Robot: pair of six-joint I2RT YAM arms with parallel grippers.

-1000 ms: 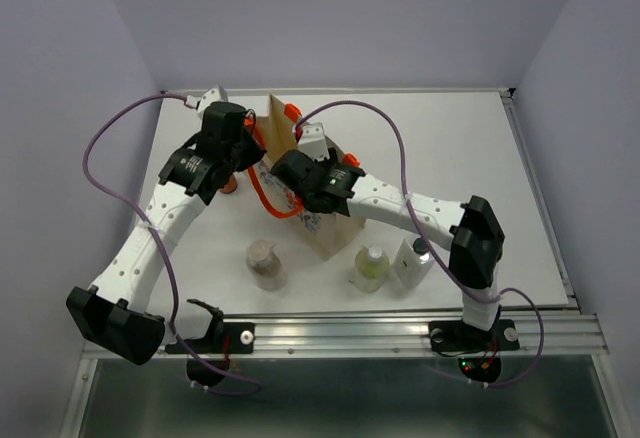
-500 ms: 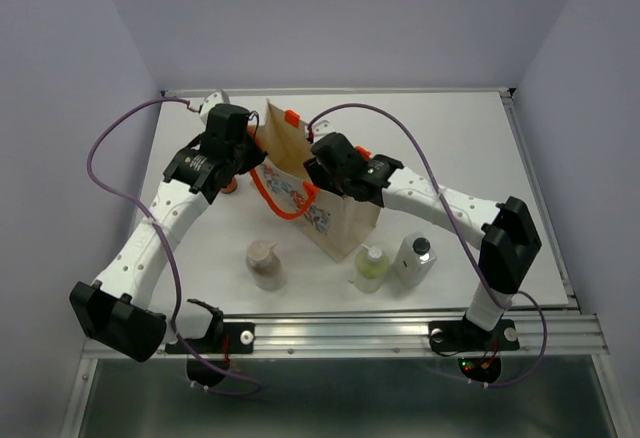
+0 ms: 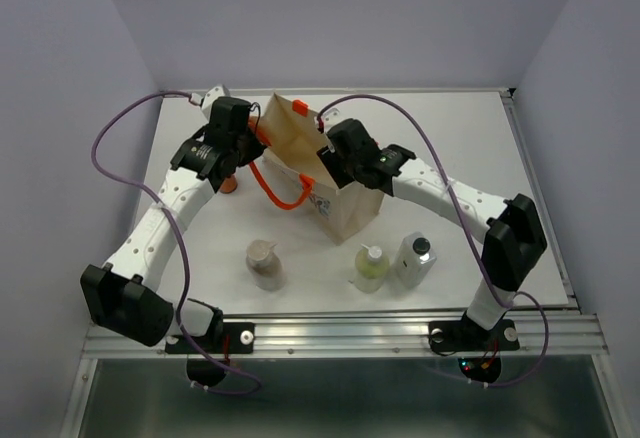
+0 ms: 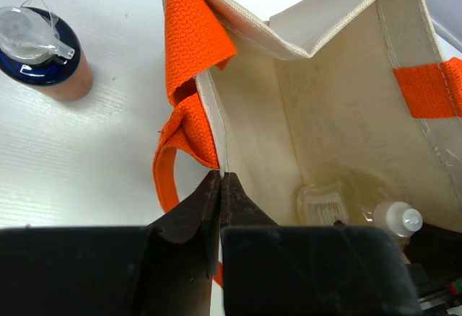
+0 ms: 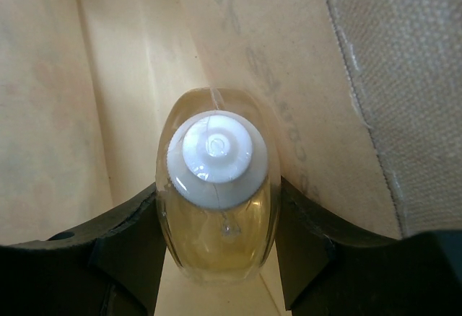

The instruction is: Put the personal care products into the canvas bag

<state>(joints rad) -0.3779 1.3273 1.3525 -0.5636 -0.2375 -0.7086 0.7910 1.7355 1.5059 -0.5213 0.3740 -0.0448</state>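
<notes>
Right claw (image 3: 328, 163), seen from overhead, reaches into the canvas bag (image 3: 350, 208); left claw (image 3: 253, 139) is at its rim. Left wrist view: jaws pinched fully shut on the bag's edge; hold it taut. Right wrist view: jaws part-open, clamped round the amber bottle (image 5: 216, 258) inside the bag; lower it fully, then release.

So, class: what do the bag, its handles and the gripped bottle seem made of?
Canvas bag: matte woven cloth, coarse weave visible. Handles: orange webbing, ribbed texture. Amber bottle: glossy clear plastic, possibly glass; liquid shows through. Cap: smooth white plastic, probably.
</notes>
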